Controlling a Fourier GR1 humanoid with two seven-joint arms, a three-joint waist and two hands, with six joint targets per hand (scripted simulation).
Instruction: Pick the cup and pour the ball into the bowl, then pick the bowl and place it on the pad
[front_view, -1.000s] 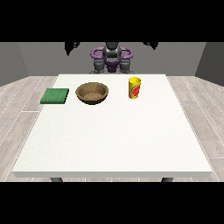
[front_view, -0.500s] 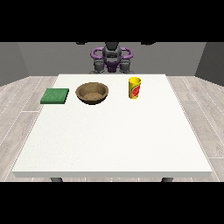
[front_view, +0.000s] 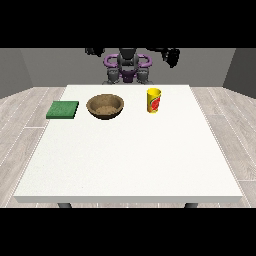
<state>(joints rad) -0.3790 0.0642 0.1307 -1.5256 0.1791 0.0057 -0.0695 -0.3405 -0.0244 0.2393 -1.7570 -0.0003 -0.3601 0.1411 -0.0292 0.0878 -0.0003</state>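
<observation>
Yellow cup (front_view: 154, 100) with a red mark stands upright on the white worktop (front_view: 130, 160), below and slightly inward of the hand at the view's right (front_view: 172, 55), which hangs raised above the far edge, holding nothing; how its fingers lie I cannot tell. The hand at the view's left (front_view: 94, 51) is also raised and clear of everything, fingers unreadable. Below it sits the brown bowl (front_view: 105, 106), with the green pad (front_view: 63, 109) farther out near the worktop's side edge. Cup, bowl and pad stand apart from one another. No ball shows. Bare worktop stretches toward the camera.
</observation>
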